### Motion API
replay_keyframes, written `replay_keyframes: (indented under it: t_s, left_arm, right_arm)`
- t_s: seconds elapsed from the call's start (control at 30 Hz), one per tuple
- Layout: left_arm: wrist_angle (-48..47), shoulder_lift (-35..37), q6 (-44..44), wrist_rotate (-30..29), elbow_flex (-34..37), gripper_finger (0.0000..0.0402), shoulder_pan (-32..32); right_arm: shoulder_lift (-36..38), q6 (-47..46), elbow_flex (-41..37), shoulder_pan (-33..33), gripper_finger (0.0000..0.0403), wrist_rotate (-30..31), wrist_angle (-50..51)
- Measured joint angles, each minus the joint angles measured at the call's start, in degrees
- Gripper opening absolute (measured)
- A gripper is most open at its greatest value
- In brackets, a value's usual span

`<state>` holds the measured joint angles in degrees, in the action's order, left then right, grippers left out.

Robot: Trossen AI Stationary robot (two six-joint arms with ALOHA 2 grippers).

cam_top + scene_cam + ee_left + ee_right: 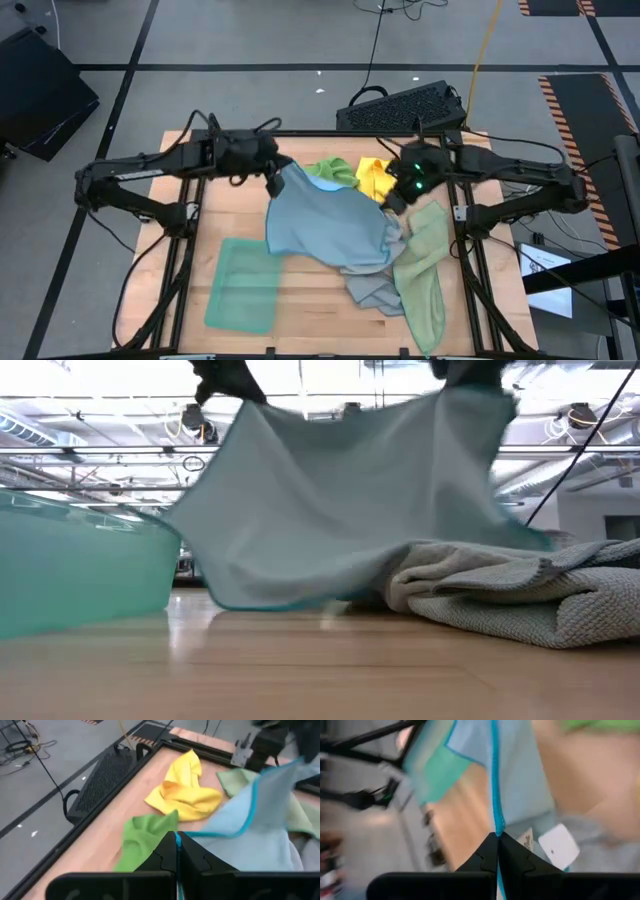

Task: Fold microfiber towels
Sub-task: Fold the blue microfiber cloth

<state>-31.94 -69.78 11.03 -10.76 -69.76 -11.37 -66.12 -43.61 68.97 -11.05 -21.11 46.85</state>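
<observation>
A light blue microfiber towel (325, 225) hangs spread between my two grippers, its lower part on the table and on a grey towel (368, 288). My left gripper (272, 176) is shut on its top left corner, and my right gripper (396, 196) is shut on its top right. In the low view both grippers, left (226, 380) and right (470, 374), stand at the top edge. A teal plastic bin stands near the front left. Bright green (325, 171) and yellow (374, 176) towels lie at the back, and a sage green one (424, 268) lies on the right. My left gripper pinches the light blue towel's darker blue hemmed edge (176, 839) between its two shut fingers, at a top corner. The cloth runs from there across to the other arm and hangs below the fingers, lifted at that corner. My right gripper pinches the same towel's hemmed edge (496, 827) between its shut fingers, next to a white label (559, 845). The cloth hangs down from the hold, its lower edge (262, 603) resting on the table.
A black case (402, 106) lies on the floor beyond the table's far edge. The black frame rails (186, 250) run along both sides of the wooden table. Bare wood (310, 300) shows between the teal bin and the grey towel.
</observation>
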Motion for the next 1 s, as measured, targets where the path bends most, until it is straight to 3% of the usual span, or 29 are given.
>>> replay_keyframes:
  t_s: [0.27,0.43,0.67,0.83,1.0]
  left_arm:
    - [3.8,-4.4,1.6,6.3,0.2,0.0003,-13.8]
    - [3.5,-7.4,1.7,9.5,0.2,0.0003,-18.9]
    - [3.4,-10.7,1.7,10.9,0.2,0.0003,-23.3]
    - [3.5,-12.8,1.5,11.7,0.2,0.0003,-24.8]
    - [3.2,-13.6,1.5,15.9,0.2,0.0003,-25.7]
  right_arm:
    - [-6.9,17.2,0.0,-16.6,0.0000,-0.2,0.2]
    - [-10.6,27.3,0.0,-23.7,0.0000,-3.1,-0.5]
    - [-16.3,35.6,0.0,-28.7,0.0025,-2.8,-8.2]
    - [-19.6,39.4,-0.1,-30.3,0.0060,-2.4,-8.0]
    - [-19.9,41.0,-5.0,-30.8,0.0087,0.1,-11.7]
